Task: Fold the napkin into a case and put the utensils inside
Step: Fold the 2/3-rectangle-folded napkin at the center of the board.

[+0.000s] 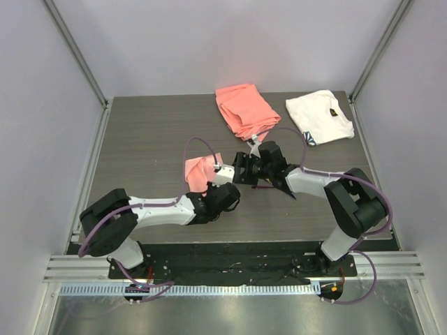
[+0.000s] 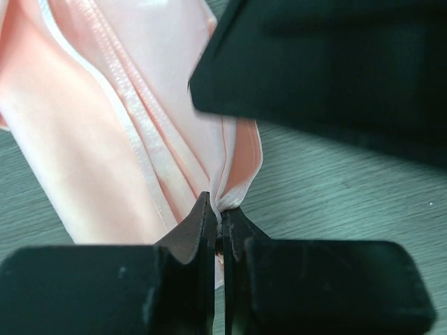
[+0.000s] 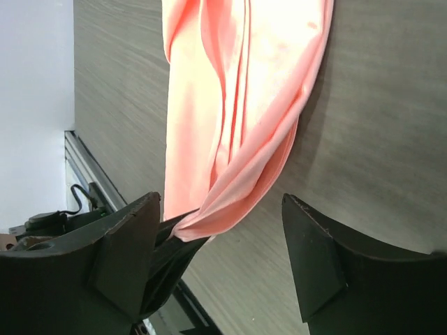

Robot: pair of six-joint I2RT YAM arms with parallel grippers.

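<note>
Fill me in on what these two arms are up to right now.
The two arms are working on the pale-pink napkin in the middle of the table. The left gripper is shut on the napkin's hemmed edge, pinching it at one corner. The right gripper sits at that same corner with its jaws wide open, holding nothing. The napkin lies in loose pleats and is not yet a tidy case. A coral-orange cloth and a white cloth lie at the far side.
</note>
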